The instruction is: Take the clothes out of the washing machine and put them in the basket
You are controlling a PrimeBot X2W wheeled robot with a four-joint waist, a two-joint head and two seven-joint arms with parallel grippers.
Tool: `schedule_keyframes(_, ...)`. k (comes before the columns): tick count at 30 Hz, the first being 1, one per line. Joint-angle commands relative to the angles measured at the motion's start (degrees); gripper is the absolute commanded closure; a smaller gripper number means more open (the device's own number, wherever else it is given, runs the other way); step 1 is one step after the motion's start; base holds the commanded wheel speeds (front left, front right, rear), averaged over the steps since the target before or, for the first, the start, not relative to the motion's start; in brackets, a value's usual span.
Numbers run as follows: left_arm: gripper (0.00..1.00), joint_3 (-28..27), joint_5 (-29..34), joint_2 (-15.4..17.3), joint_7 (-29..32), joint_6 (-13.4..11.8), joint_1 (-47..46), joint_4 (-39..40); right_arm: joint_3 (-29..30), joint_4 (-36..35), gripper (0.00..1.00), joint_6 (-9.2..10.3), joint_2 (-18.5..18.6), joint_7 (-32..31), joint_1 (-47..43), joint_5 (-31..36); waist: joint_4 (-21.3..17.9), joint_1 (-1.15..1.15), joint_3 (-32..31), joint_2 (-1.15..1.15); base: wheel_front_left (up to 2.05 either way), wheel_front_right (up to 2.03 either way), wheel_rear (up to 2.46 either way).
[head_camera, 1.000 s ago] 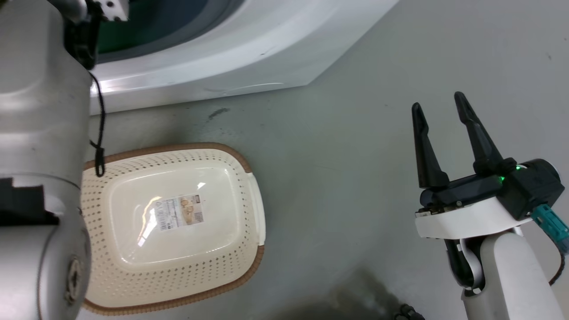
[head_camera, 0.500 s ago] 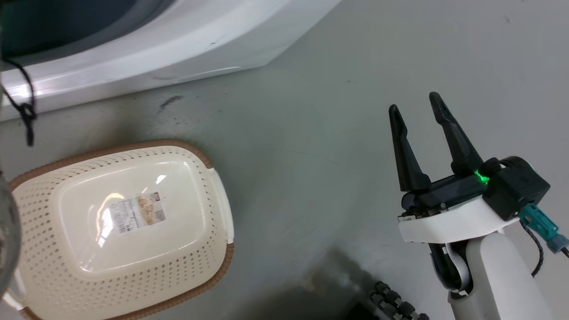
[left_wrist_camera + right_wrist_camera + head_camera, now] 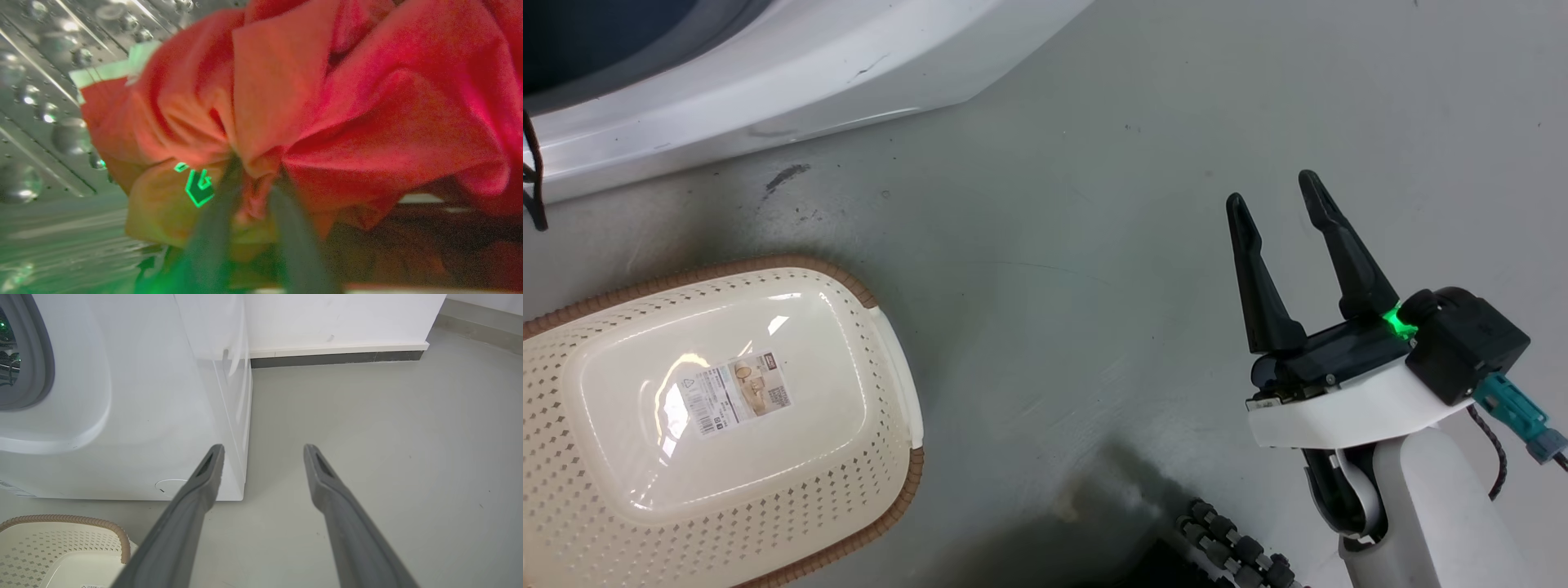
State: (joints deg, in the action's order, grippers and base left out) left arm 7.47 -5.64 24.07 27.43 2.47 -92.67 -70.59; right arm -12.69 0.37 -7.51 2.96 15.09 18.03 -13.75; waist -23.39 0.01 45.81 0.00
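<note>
Left gripper (image 3: 258, 173) is pinched narrow on a fold of the clothes (image 3: 367, 114), a red bundle lying inside the washing machine (image 3: 768, 73) against its perforated drum (image 3: 36, 81). The step in hand looks like the grasp (fingers still closing, nothing out yet). Next comes a pull back through the porthole without snagging, then a swing over the basket (image 3: 833, 510), which sits on the floor at the near left. Right gripper (image 3: 1272, 188) hangs low at the right, fingers spread wide and pointing away, holding nothing.
</note>
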Motion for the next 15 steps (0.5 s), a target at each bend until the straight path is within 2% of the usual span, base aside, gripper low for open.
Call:
schedule_keyframes(1, 1.00, 0.38, 0.31, 0.09, -0.97, -0.60, 1.22, 0.50, -0.10, -0.08, 0.00, 0.03, -0.16, 0.11, 1.18, -0.35, -0.01, -0.01, -0.04, 0.00, 0.00, 0.00, 0.00)
schedule_keyframes(6, 1.00, 0.64, 0.25, 0.05, -7.43, -2.33, 2.93, 3.52, -0.04, 0.69, 0.00, 0.04, -0.16, 0.11, 1.47, -0.38, 0.36, -0.01, -1.29, 0.00, 0.00, 0.00, 0.00)
schedule_keyframes(15, 1.00, -0.42, -1.83, -1.25, -25.40, -4.40, 10.97, 7.19, 1.30, 2.06, 0.00, 0.04, -0.15, 0.11, 0.80, 0.87, 2.49, -0.01, -7.47, 0.00, 0.00, 0.00, 0.00)
